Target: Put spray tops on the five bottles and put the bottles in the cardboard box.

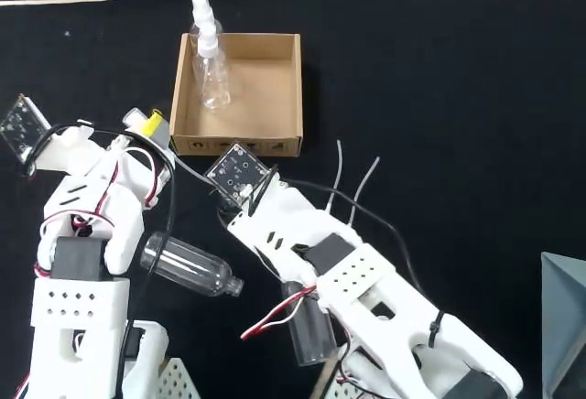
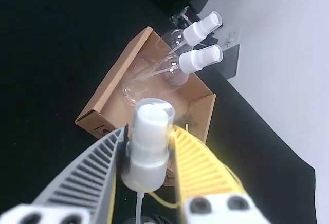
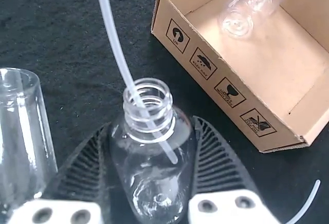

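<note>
Left gripper: clenched on a spray top, just off the near-left corner of the cardboard box.
Tube: hangs from the spray top, and its end is already inside the open neck of the held bottle.
Loose bottle: uncapped, lying on the tabletop well in front of the box.
Finished bottles: two with tops on, leaning in the box's far-left corner.
Right gripper: grasping the held bottle around its body, just in front of the box's front wall, with the neck pointing toward the box.
Spare bottle: under the right arm, farther from the box than the loose bottle.
Risk: the top sits at an angle to the neck, so it could go on crooked and jam, or bend the tube.
Risk: pressing hard could make the smooth bottle slip or twist in the right gripper.
</note>
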Motion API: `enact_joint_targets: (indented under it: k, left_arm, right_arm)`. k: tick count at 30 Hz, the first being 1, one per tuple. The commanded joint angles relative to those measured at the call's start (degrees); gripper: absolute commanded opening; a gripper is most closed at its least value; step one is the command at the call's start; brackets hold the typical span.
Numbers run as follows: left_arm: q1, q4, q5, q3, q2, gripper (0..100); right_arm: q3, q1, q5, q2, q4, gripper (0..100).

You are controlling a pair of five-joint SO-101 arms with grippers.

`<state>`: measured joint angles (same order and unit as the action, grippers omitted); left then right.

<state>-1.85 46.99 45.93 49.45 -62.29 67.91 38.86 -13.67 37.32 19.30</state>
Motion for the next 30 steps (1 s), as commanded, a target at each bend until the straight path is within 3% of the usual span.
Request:
enact_joint_targets:
  k: [1, 9, 30]
  left_arm:
    - [0.4, -1.1, -0.7, -0.9, -1.1, 3]
    - [0.7, -0.9, -0.7, -0.8, -1.1, 3]
    - [10.9, -1.3, -0.9, 2.6, -0.6, 3]
  right_arm:
    - [0.0, 1.4, 0.5, 1.9, -0.9, 1.1]
    - [0.0, 1.4, 0.5, 1.9, -1.0, 1.1]
    - [0.4, 1.3, 0.5, 1.9, -0.7, 1.1]
